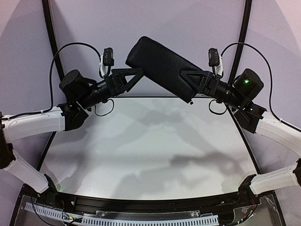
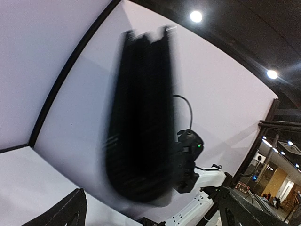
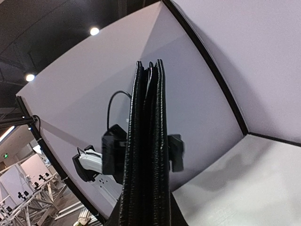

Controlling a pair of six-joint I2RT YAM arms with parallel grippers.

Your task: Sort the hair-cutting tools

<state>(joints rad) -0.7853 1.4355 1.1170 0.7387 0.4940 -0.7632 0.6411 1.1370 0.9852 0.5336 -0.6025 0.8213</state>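
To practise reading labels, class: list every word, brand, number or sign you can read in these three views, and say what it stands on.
No text can be read in any view.
The black zip case, held up by the right tool, shows no print or logo.
The right arm shows only a green light.
A small green mark in the room behind is too small to read.

My overhead feed is evenly bright; soft grey shadows pool on the white table below the right pincer. Ahead of the left pincer, the black case smears with motion blur, ceiling lamps flaring above it. My right wrist feed is sharp, straight lines bowed at its edges.
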